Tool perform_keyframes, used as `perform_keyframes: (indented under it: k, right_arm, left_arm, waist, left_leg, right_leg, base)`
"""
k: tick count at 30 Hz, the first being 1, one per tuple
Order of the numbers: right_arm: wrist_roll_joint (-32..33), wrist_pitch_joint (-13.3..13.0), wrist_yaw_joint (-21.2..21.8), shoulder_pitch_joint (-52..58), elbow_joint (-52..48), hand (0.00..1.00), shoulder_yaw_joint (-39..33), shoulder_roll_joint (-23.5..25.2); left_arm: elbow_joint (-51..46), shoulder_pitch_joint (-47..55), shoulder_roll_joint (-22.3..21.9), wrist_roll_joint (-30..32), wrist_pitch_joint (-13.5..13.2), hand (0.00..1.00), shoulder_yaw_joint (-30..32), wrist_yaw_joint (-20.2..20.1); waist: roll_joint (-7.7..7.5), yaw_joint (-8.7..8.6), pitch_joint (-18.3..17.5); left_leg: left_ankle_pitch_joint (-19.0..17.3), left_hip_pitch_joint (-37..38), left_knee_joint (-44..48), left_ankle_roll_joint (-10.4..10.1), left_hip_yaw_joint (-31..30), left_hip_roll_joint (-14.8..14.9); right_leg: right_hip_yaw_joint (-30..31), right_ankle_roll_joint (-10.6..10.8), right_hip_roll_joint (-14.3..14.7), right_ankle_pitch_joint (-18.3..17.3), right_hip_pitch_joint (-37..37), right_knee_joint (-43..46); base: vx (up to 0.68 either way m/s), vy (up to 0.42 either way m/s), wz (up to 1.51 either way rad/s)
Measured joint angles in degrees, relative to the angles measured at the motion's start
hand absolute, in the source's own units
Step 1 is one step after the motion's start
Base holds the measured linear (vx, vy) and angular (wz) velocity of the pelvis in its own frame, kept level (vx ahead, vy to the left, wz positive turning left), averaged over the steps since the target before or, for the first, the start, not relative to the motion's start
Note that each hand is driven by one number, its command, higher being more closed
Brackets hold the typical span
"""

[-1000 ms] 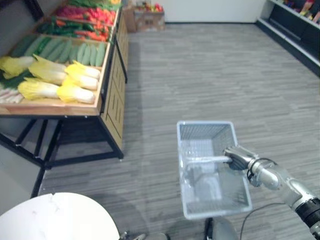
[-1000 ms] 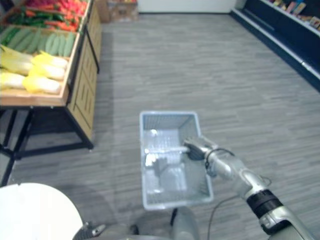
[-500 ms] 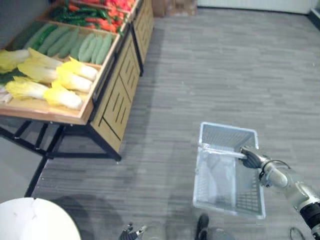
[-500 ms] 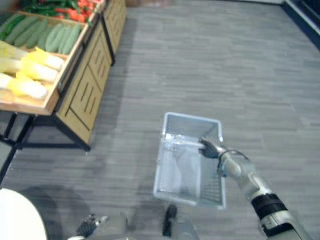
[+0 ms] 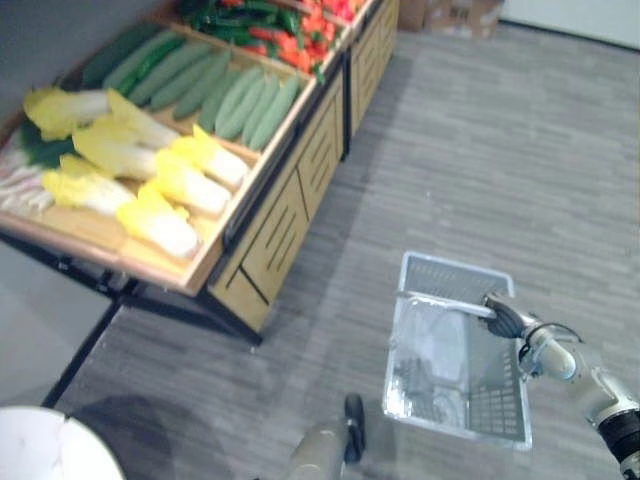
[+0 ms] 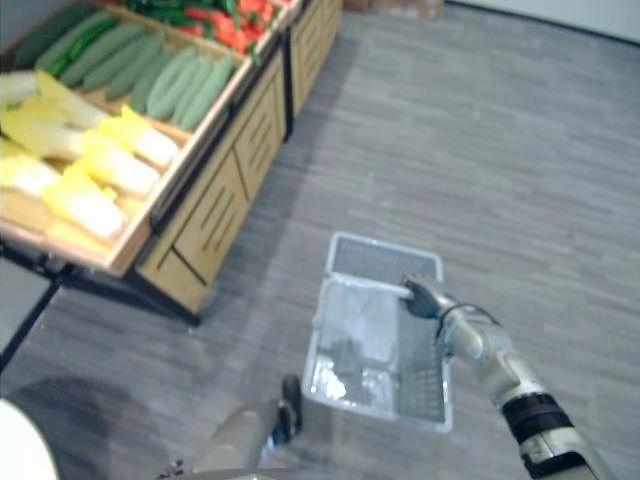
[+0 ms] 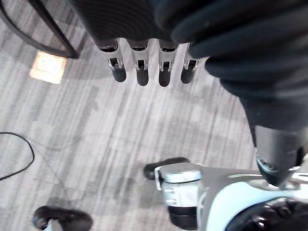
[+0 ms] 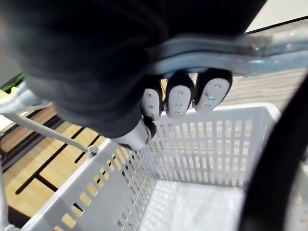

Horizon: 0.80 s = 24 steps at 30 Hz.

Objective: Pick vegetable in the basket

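- vegetables (image 5: 190, 165) lie in the open trays of a wooden produce stand (image 5: 280, 235), to the robot's front left; none is in either hand.
- napa cabbages (image 5: 150, 190), yellow and white, lie in the nearest tray; pale green cucumbers (image 5: 250, 100) lie side by side in the next tray back, with darker ones beside them; red and green peppers (image 5: 290, 25) are piled at the far end.
- basket (image 5: 497, 400), pale plastic with slotted walls, hangs above the grey striped floor (image 5: 500, 150), well apart from the vegetables and near the stand's front corner.
- right hand (image 8: 180, 98) is clenched round the basket's handle (image 5: 440, 300), its dark-tipped fingers curled under the bar and carrying the basket at the robot's right.
- left hand (image 7: 140, 67) hangs down over the floor with its fingers straight and relaxed, holding nothing.
- white round table (image 5: 35, 450) shows at the near left corner, in front of the stand.
- cardboard boxes (image 5: 450, 12) sit on the floor beyond the stand's far end.
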Motion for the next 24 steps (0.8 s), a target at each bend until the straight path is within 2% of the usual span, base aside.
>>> perform_keyframes:
  k: [1, 2, 3, 4, 5, 6, 7, 8, 9, 10, 11, 12, 13, 14, 16, 18, 19, 20, 21, 22, 23, 24]
  right_arm:
    - [0.0, 0.0, 0.0, 0.0, 0.7, 1.00, 0.1, 1.1]
    - [0.0, 0.0, -0.1, 0.0, 2.0, 1.00, 0.9, 2.8]
    - [0.0, 0.0, -0.1, 0.8, 2.6, 1.00, 1.5, 3.9]
    - [0.0, -0.1, -0.1, 1.2, 2.6, 1.00, 1.6, 4.3]
    - [-0.1, 0.0, -0.1, 1.8, 2.7, 1.00, 1.5, 4.5]
    - [-0.1, 0.0, -0.1, 1.8, 2.7, 1.00, 1.5, 4.4]
    - [-1.7, 0.0, -0.1, 2.0, 3.0, 1.00, 1.4, 3.7]
    - [-2.2, 0.3, -0.1, 3.0, 3.5, 1.00, 0.1, 3.2]
    - [-2.2, 0.4, -0.1, 3.0, 3.8, 1.00, -0.2, 3.2]
    - [-2.2, 0.8, -0.1, 3.2, 4.7, 1.00, -1.5, 2.9]
    - [-2.1, 0.9, -0.1, 3.2, 6.2, 1.00, -3.1, 2.7]
    - [-2.1, 0.9, -0.2, 3.2, 6.8, 1.00, -3.9, 2.6]
    - [-2.0, 0.9, -0.3, 3.3, 7.6, 1.00, -5.3, 2.6]
    - [-2.0, 0.8, -0.4, 3.3, 8.6, 1.00, -6.4, 2.6]
    - [-2.0, 0.5, -0.4, 4.4, 9.9, 1.00, -8.7, 2.7]
    - [-2.0, 0.7, -0.4, 7.7, 11.0, 1.00, -12.5, 3.0]
    - [-2.0, 0.6, -0.3, 9.1, 11.1, 1.00, -13.9, 3.2]
    - [-2.0, 0.6, -0.3, 10.0, 13.0, 1.00, -17.0, 3.2]
    - [-2.0, 1.1, -0.4, 10.0, 16.1, 1.00, -20.3, 3.2]
    - [-2.0, 2.1, -0.9, 9.5, 18.7, 1.00, -22.8, 3.2]
    - [-1.5, 3.7, -1.7, 8.5, 20.8, 1.00, -24.3, 3.3]
    - [-1.1, 4.6, -2.0, 8.7, 21.3, 1.00, -25.8, 3.3]
  left_arm:
    - [-0.2, 0.2, 0.5, 0.0, 0.0, 0.00, -0.2, 0.1]
    - [-0.7, 0.3, 1.8, -0.1, 0.1, 0.00, -1.0, 0.2]
    - [-1.5, 0.2, 2.6, -0.2, 0.1, 0.00, -2.0, 0.4]
    - [-1.9, 0.2, 3.0, -0.2, 0.1, 0.00, -2.1, 0.4]
    - [-2.2, -0.5, 3.2, -0.3, 0.1, 0.00, -2.1, 0.5]
    - [-2.4, -0.8, 3.4, -0.3, 0.1, 0.00, -2.1, 0.5]
    - [-2.8, -1.5, 3.2, -0.5, 0.1, 0.00, -2.5, 0.5]
    - [-3.0, -2.7, 3.0, -0.7, 0.1, 0.00, -3.2, 0.5]
    - [-3.0, -2.7, 3.0, -0.7, 0.1, 0.00, -3.2, 0.5]
    - [-3.2, -3.3, 3.0, -0.7, 0.1, 0.00, -3.3, 0.5]
    - [-3.6, -3.3, 3.0, -0.8, 0.1, 0.00, -3.3, 0.6]
    - [-4.1, -3.1, 2.9, -0.8, 0.1, 0.00, -3.3, 0.6]
    - [-4.7, -3.0, 2.9, -0.8, 0.0, 0.00, -3.3, 0.6]
    - [-4.7, -3.1, 3.0, -1.0, 0.0, 0.00, -3.1, 0.6]
    - [-4.6, -2.9, 2.9, -2.9, 0.0, 0.00, -2.4, 0.8]
    - [-4.5, -1.5, 2.5, -3.8, 0.0, 0.00, -1.8, 0.8]
    - [-4.6, -1.0, 2.6, -4.6, 0.0, 0.00, -1.7, 0.8]
    - [-4.1, -1.0, 1.9, -5.2, 0.1, 0.00, -0.9, 0.9]
    - [-3.6, -0.9, -0.2, -5.4, 0.1, 0.00, -0.5, 0.9]
    - [-3.5, -0.5, -2.2, -5.3, 0.1, 0.00, -0.1, 0.8]
    - [-3.3, -0.3, -2.6, -6.3, 0.1, 0.00, 1.1, 1.1]
    - [-2.9, -0.4, -2.7, -7.6, 0.1, 0.00, 1.5, 1.4]
  waist:
    - [-0.26, -0.24, -0.1]
    - [-0.90, -0.47, -0.2]
    - [-1.41, -1.56, -0.5]
    - [-1.42, -1.94, -0.6]
    - [-1.46, -3.07, -0.7]
    - [-1.40, -3.71, -0.7]
    - [-1.25, -4.95, -0.6]
    - [-0.94, -5.78, -0.5]
    - [-0.92, -5.89, -0.5]
    - [-0.71, -6.10, -0.3]
    - [-0.34, -6.07, -0.2]
    - [0.06, -6.04, -0.1]
    - [0.64, -5.99, 0.2]
    - [0.61, -5.41, 0.2]
    - [0.40, -4.86, 0.2]
    - [-0.43, -5.19, -0.4]
    - [-1.21, -5.61, -1.1]
    - [-0.40, -6.26, -1.5]
    - [1.60, -6.30, -2.5]
    - [3.07, -6.00, -3.5]
    - [3.11, -5.39, -3.4]
    - [2.97, -5.50, -3.4]
  left_leg:
    - [-0.7, 2.4, -1.2, -0.3, -0.3, -0.4]
    - [-2.0, 6.7, -3.3, -1.4, -1.6, -0.9]
    - [-2.5, 10.7, -5.2, -1.6, -3.7, -1.3]
    - [-2.6, 12.3, -6.0, -1.5, -5.0, -1.4]
    - [-2.9, 15.4, -7.5, -1.3, -7.4, -1.4]
    - [-3.0, 16.7, -8.1, -1.2, -8.9, -1.5]
    - [-3.0, 18.9, -9.4, -1.2, -12.2, -1.5]
    - [-3.4, 20.5, -9.9, -1.4, -16.3, -1.3]
    - [-3.6, 20.9, -9.9, -1.4, -17.0, -1.3]
    - [-4.9, 22.1, -9.5, -1.7, -20.3, -1.1]
    - [-6.8, 22.4, -7.5, -2.4, -22.9, -0.6]
    - [-8.1, 22.4, -6.2, -3.0, -24.2, -0.1]
    - [-10.4, 22.4, -3.9, -4.2, -26.7, 0.9]
    - [-12.4, 22.5, -2.3, -5.2, -29.1, 1.6]
    - [-16.0, 23.1, -0.3, -6.7, -32.9, 2.5]
    - [-20.8, 25.3, 0.6, -8.6, -38.8, 4.3]
    - [-21.8, 25.3, 1.0, -9.4, -40.6, 4.6]
    - [-22.8, 24.7, 2.2, -10.6, -43.5, 6.4]
    - [-22.3, 22.9, 4.3, -11.3, -45.5, 8.8]
    - [-20.0, 20.8, 6.2, -12.4, -46.3, 10.4]
    - [-15.6, 19.1, 7.2, -13.4, -46.4, 11.0]
    - [-11.6, 18.1, 7.6, -14.0, -46.4, 11.1]
  right_leg:
    - [1.3, 2.1, -0.9, 4.6, -2.8, 7.3]
    - [3.9, 4.5, -1.7, 11.9, -9.2, 22.8]
    - [4.0, 3.6, -2.1, 11.6, -14.3, 34.6]
    - [3.8, 1.7, -1.9, 10.4, -16.5, 38.3]
    - [3.5, -2.1, -1.4, 8.1, -20.5, 42.1]
    - [3.0, -3.6, -1.4, 7.0, -22.1, 42.2]
    - [1.9, -6.8, -2.0, 4.8, -25.1, 40.0]
    - [0.6, -9.1, -3.0, 3.1, -27.1, 32.6]
    - [0.5, -9.2, -3.2, 3.0, -27.3, 30.7]
    - [0.9, -9.5, -3.6, 2.8, -28.2, 22.7]
    - [2.1, -9.3, -3.3, 3.0, -27.8, 12.5]
    - [2.9, -8.8, -2.8, 3.4, -27.1, 5.9]
    - [4.9, -7.4, -2.0, 4.6, -26.0, -6.0]
    - [7.3, -5.8, -1.9, 5.7, -25.8, -15.4]
    - [9.1, -3.5, -2.3, 6.7, -25.5, -24.2]
    - [9.4, -3.4, -3.2, 6.7, -24.3, -24.8]
    - [9.2, -3.5, -3.3, 6.9, -24.1, -24.5]
    - [8.5, 1.4, -2.9, 11.9, -24.2, -21.7]
    - [5.2, 0.1, -1.5, 10.7, -24.8, -19.1]
    - [3.0, -1.5, -0.5, 9.5, -25.4, -16.8]
    - [1.3, -3.4, -0.3, 7.8, -26.2, -13.5]
    - [-0.4, -4.7, -0.8, 6.9, -26.0, -12.4]
  base:
    - [0.47, 0.152, 0.07]
    - [0.46, 0.122, 0.40]
    - [0.46, 0.102, 0.58]
    - [0.44, 0.050, 0.90]
    - [0.44, -0.007, 0.85]
    - [0.54, -0.042, 1.18]
    - [0.56, -0.080, 1.52]
    - [0.37, -0.063, 1.44]
    - [0.45, -0.115, 1.43]
    - [0.44, -0.145, 1.14]
    - [0.52, -0.188, 1.23]
    - [0.42, -0.202, 1.16]
    - [0.41, -0.245, 1.06]
    - [0.42, -0.269, 1.01]
    - [0.46, -0.380, 1.07]
    - [0.56, -0.633, 1.43]
    - [0.48, -0.613, 1.44]
    - [0.39, -0.460, 1.31]
    - [0.50, -0.552, 1.20]
    - [0.52, -0.499, 0.84]
    - [0.52, -0.493, 0.66]
    - [0.50, -0.487, 0.76]
